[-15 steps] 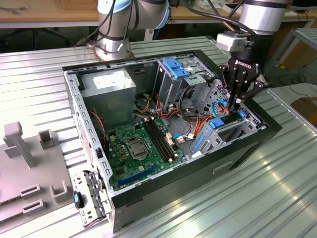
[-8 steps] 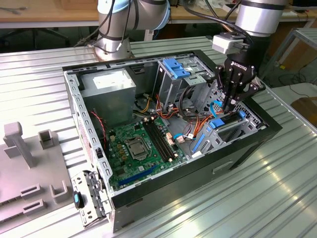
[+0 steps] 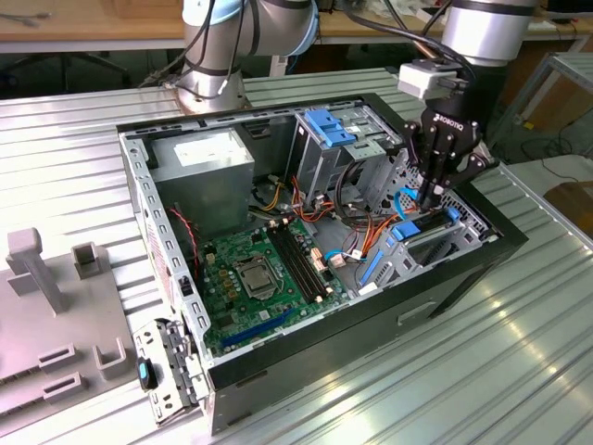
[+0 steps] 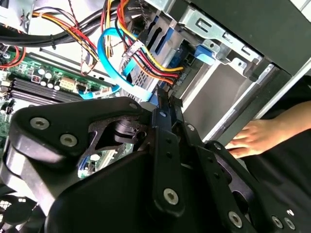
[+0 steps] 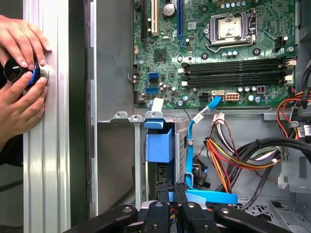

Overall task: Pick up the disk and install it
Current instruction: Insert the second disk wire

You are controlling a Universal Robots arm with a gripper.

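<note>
Your gripper (image 3: 434,197) hangs inside the open case (image 3: 519,234), at the corner bay on the exterior view's right. Its fingers (image 4: 164,108) look pinched together, tips down at the disk (image 3: 419,232), which sits on edge in that bay with its blue rails showing. Whether the tips actually clamp the disk or just touch it, you can't tell from these views.

Treat the disk as dense and rigid: a metal slab, heavy for its size, with smooth faces that would slip under a light pinch. The blue rail (image 5: 159,145) is plastic and will flex, so judge it a poor place to squeeze hard. Better to bear on the metal edges, square on, and keep clear of the blue cable (image 5: 190,145) and the wire bundle (image 5: 228,158) just beside the bay.

Hands (image 5: 19,77) rest on a knob outside the case.
</note>
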